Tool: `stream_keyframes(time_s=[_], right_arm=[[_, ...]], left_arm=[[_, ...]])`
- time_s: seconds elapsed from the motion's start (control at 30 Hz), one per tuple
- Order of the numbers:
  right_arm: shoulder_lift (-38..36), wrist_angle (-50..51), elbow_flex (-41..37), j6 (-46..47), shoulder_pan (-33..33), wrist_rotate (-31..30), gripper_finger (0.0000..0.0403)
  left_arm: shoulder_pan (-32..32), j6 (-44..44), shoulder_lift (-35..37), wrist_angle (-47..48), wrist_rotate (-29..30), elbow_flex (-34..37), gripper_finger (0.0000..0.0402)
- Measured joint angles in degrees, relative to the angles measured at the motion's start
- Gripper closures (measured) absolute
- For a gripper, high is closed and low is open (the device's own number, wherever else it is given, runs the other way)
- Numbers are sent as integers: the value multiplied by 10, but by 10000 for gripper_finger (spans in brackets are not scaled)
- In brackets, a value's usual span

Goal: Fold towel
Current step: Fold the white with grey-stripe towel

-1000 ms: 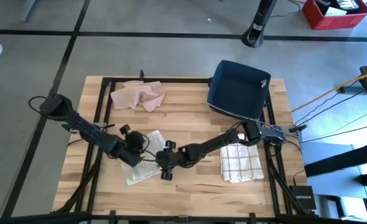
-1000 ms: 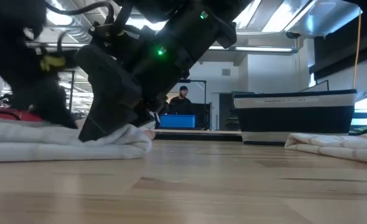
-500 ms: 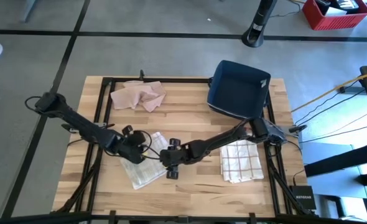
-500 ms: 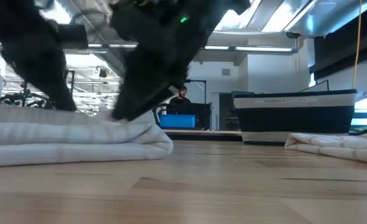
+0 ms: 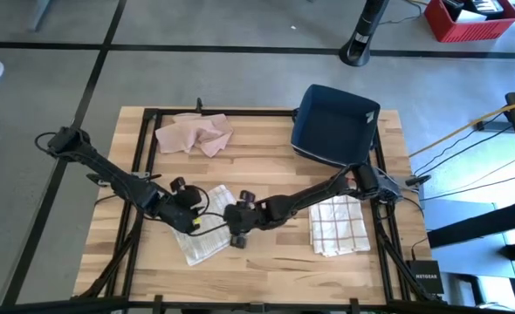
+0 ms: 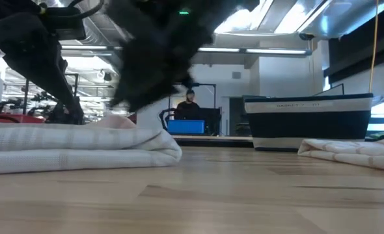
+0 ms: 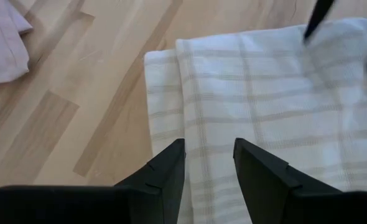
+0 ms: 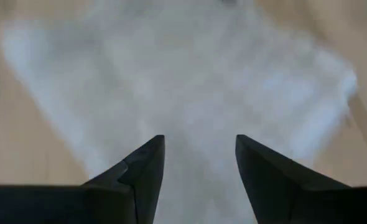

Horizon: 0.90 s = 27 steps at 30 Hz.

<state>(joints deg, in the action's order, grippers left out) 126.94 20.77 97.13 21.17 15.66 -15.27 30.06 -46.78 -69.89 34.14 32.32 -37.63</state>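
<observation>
A white checked towel [image 5: 203, 228] lies folded on the table's near left part, its layers stacked flat [image 6: 75, 146]. My left gripper [image 5: 190, 218] hovers open over the towel's left part, and the cloth [image 7: 270, 93] shows below its spread fingers [image 7: 208, 149]. My right gripper [image 5: 230, 220] hovers open over the towel's right edge. Its wrist view shows blurred towel [image 8: 190, 74] and bare wood beyond the open fingers [image 8: 199, 146]. In the low view both arms stand clear above the cloth.
A crumpled pink cloth [image 5: 195, 133] lies at the far left. A dark blue basket [image 5: 334, 125] stands at the far right. A folded red-checked towel [image 5: 338, 224] lies near the right edge. Bare wood stretches along the near edge.
Both grippers have risen off the white towel and tipped up, and the gaps between their fingers look unchanged. The right gripper was down on the towel's right end before. The towel stays folded on the table, its right end now lying loose and rounded.
</observation>
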Motion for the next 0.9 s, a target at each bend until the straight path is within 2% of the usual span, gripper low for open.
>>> stream_keyframes(time_s=[0.1,0.17,0.3,0.4,0.47,0.6,0.7,0.77,0.83,0.9], right_arm=[[25,-102,-3,24,0,-18,205],[40,-111,-3,7,-1,-1,205],[44,2,-3,-96,-3,84,205],[22,132,-1,-139,-3,99,205],[9,207,-1,-172,-3,86,205],[-12,330,-4,-251,-3,5,205],[-22,375,-4,-306,-4,-88,205],[-24,377,-4,-297,-4,-120,205],[-24,370,-4,-245,-2,-102,205],[-24,356,-3,-179,1,-40,205]], left_arm=[[0,-8,0,1,-1,0,271],[1,-8,0,2,-3,0,271],[6,-8,0,10,-7,0,271],[7,-8,0,12,-8,0,271],[7,-8,0,13,-8,0,271],[7,-8,0,12,-8,0,271],[7,-8,0,13,-8,0,271],[7,-14,0,12,-8,0,271],[7,-30,0,9,-8,0,271],[7,-32,0,-11,-8,0,271]])
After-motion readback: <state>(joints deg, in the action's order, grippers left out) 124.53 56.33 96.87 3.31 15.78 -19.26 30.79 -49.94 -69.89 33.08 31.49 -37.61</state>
